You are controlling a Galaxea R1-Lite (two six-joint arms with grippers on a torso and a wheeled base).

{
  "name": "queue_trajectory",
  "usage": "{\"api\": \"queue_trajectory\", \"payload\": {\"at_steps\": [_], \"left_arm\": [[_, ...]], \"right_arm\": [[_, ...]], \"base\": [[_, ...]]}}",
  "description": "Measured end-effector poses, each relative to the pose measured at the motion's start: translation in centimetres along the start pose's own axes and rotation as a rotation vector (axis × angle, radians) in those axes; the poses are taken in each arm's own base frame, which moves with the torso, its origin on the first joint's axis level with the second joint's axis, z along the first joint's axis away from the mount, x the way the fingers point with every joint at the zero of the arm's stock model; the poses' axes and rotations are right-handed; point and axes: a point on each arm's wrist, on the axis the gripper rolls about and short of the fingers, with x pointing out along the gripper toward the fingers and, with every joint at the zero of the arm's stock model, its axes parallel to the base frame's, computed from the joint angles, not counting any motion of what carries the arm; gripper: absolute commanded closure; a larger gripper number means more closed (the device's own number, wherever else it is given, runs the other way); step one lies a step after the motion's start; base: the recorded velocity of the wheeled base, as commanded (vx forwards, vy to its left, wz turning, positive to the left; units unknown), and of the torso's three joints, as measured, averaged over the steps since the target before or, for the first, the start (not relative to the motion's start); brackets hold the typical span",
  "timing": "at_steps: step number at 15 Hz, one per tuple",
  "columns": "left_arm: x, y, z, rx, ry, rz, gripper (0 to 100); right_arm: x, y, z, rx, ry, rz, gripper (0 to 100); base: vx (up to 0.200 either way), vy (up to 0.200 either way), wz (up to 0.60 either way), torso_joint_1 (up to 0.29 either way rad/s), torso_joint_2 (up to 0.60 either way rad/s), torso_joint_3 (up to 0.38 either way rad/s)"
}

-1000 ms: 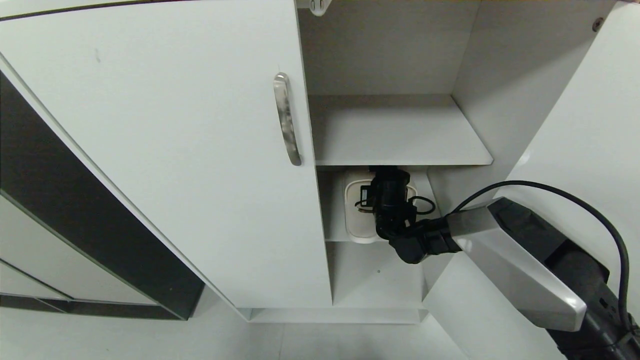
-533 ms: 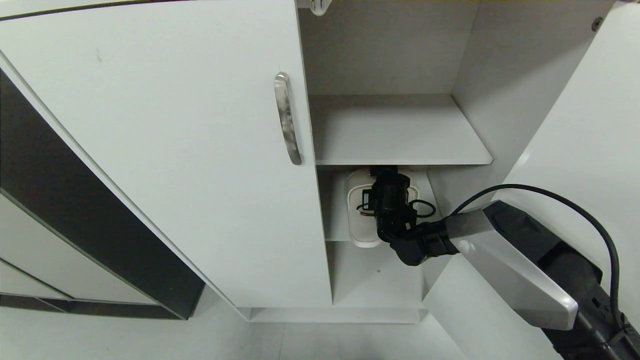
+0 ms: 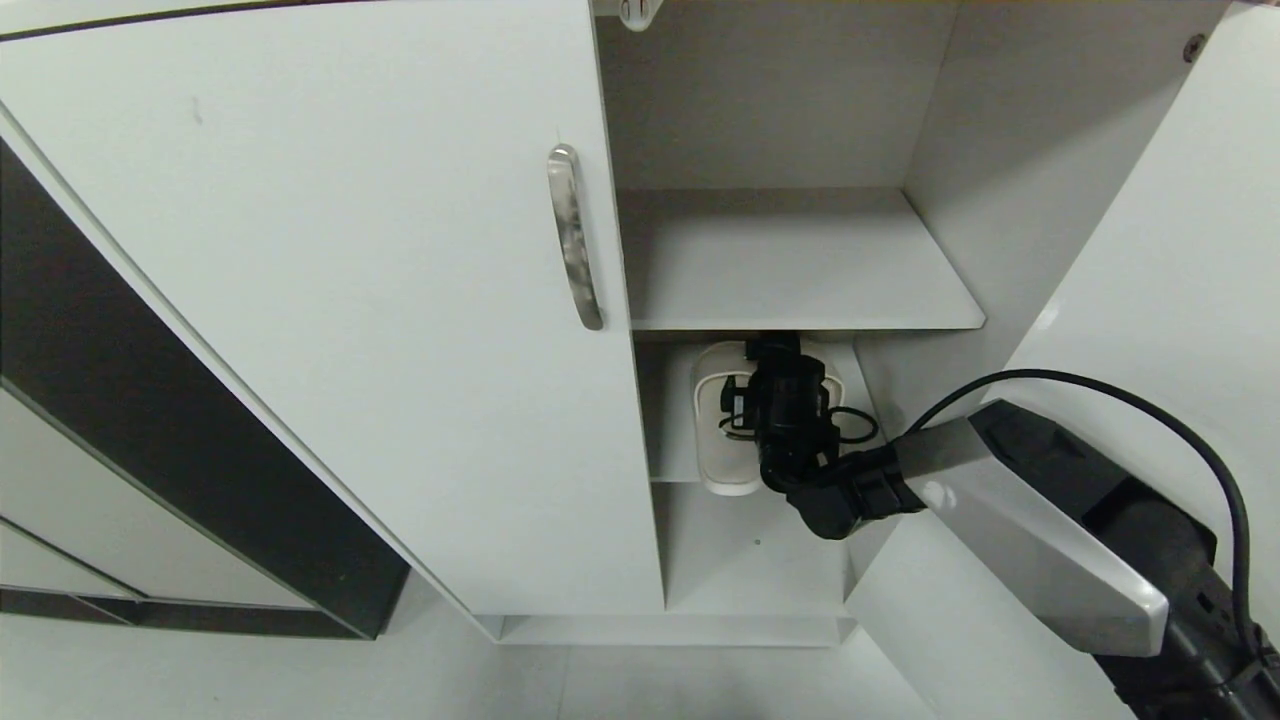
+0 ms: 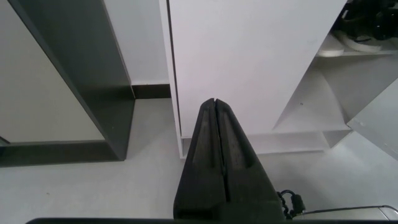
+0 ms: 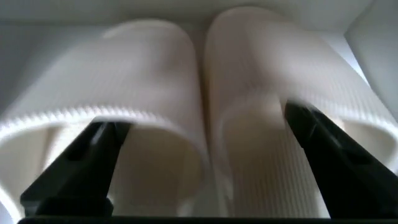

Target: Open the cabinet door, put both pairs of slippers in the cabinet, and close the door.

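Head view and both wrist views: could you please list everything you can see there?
slippers: one pair, cream, side by side on the shelf below the upper shelf
cabinet: one, white, ahead
closed door: one, white, cabinet's left half
handle: one, silver, upright on closed door
open door: one, white, swung out right
upper shelf: one, white
right tool: black, open, at the slippers
left tool: black, shut, above floor

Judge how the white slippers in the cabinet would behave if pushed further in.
Probably light and slightly squashy: the slippers look like thick ribbed foam. Lying flat side by side on the shelf, they would likely slide, not tip or roll.
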Motion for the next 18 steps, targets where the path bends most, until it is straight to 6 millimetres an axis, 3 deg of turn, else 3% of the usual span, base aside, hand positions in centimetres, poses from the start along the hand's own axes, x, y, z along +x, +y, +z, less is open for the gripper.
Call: {"api": "queue_trajectory", "payload": {"at_steps": [4, 10, 12, 18], "left_arm": [[0.0, 0.0, 0.0, 0.000, 0.000, -0.001, 100], [0.0, 0.0, 0.0, 0.002, 0.000, -0.001, 100], [0.0, 0.0, 0.0, 0.002, 0.000, -0.001, 100], [0.0, 0.0, 0.0, 0.002, 0.000, 0.000, 100]], "right_arm": [[-3.0, -1.1, -0.3, -0.016, 0.021, 0.019, 0], [-10.1, -3.6, -0.6, -0.003, 0.000, 0.076, 0], [-11.9, -3.6, -0.3, -0.005, -0.001, 0.101, 0], [-12.8, -3.4, 0.3, -0.002, -0.008, 0.115, 0]], "base": [[0.000, 0.000, 0.00, 0.000, 0.00, 0.000], [0.000, 0.000, 0.00, 0.000, 0.00, 0.000], [-0.200, 0.000, 0.00, -0.002, 0.00, 0.002], [-0.200, 0.000, 0.00, 0.000, 0.01, 0.002]]}}
